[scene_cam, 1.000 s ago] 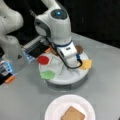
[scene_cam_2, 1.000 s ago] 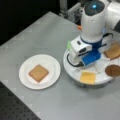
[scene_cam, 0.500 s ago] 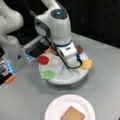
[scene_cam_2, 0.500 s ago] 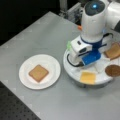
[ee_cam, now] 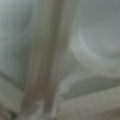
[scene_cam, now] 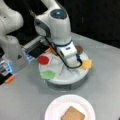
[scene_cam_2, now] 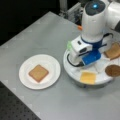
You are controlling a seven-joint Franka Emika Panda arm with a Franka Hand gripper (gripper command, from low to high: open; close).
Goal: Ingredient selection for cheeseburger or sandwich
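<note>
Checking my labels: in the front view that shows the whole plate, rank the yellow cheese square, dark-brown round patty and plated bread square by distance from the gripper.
1. Yellow cheese square, just below the gripper.
2. Dark-brown round patty, tray's right edge.
3. Tan bread square, on the white paper plate, far left.

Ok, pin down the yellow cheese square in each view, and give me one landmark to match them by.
Front view: yellow cheese square on the round tray's right edge, right of the arm.
Front view: cheese on the tray's bottom edge, below the arm.
Wrist view: not in it.
Shared landmark: the white paper plate with one bread square, in both front views.
</note>
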